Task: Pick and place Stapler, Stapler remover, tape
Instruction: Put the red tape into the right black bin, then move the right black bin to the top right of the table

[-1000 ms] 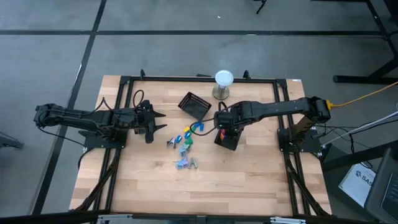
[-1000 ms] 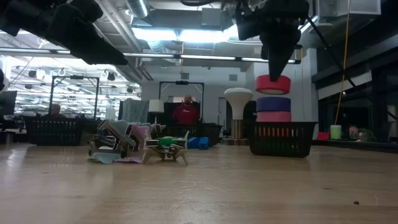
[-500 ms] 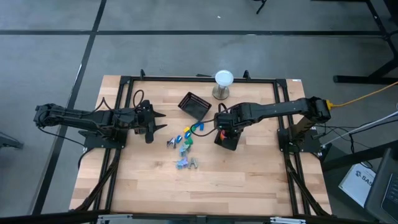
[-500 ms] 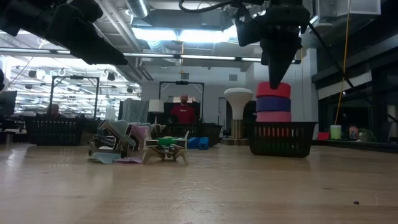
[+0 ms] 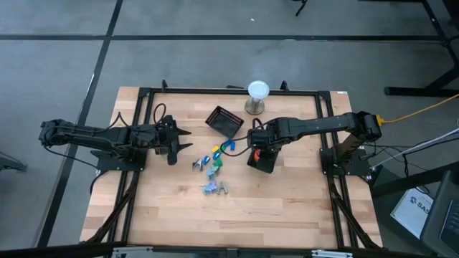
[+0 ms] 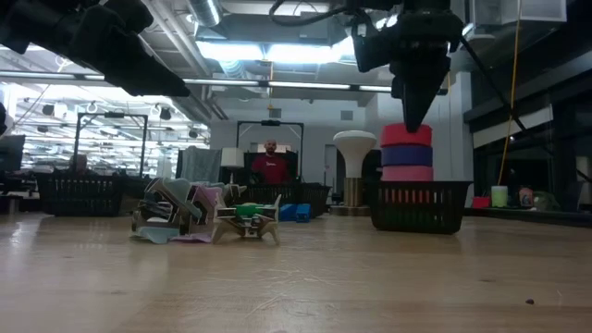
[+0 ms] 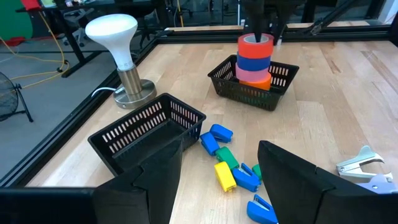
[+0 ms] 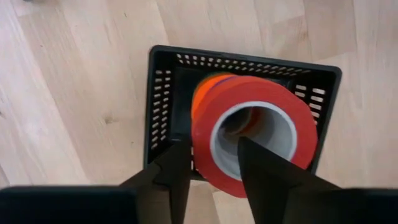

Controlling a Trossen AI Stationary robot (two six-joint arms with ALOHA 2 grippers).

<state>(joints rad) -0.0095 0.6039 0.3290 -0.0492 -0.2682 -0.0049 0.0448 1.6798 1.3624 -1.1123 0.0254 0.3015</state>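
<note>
As red tape (image 8: 252, 134) sits on stack in basket (image 8: 163, 112), table centre, release step is in hand. Right gripper (image 8: 211, 163) straddles its rim, parted, not pinching. You lift straight up next. Left gripper (image 7: 217, 168) waits at 9 o'clock, wide open.

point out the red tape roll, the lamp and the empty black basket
red tape roll (image 8: 214, 118): right wrist view, on its flat red side.
lamp (image 7: 112, 28): left wrist view, on its white head.
empty black basket (image 7: 163, 120): left wrist view, on its slotted wall.
</note>
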